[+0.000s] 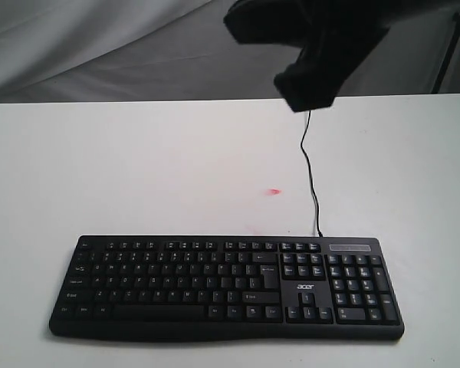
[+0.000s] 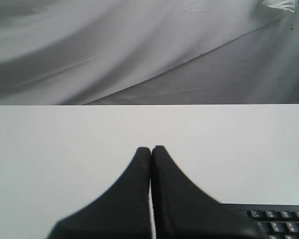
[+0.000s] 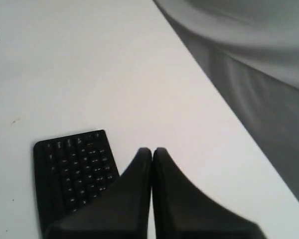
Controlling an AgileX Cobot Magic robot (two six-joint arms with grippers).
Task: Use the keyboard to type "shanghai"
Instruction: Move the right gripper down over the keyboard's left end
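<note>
Keyboard (image 1: 226, 287) lies long axis left-to-right along the table's (image 1: 138, 169) near edge in the exterior view, left gripper (image 2: 150, 149) close by its left end, right gripper (image 3: 152, 150) high above the keyboard's middle, both jaws pressed together, empty.

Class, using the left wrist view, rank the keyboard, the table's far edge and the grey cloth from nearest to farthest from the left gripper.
From the left gripper:
1. keyboard, its corner close beside the gripper.
2. table's far edge, well ahead of the tips.
3. grey cloth, hanging beyond that edge.
</note>
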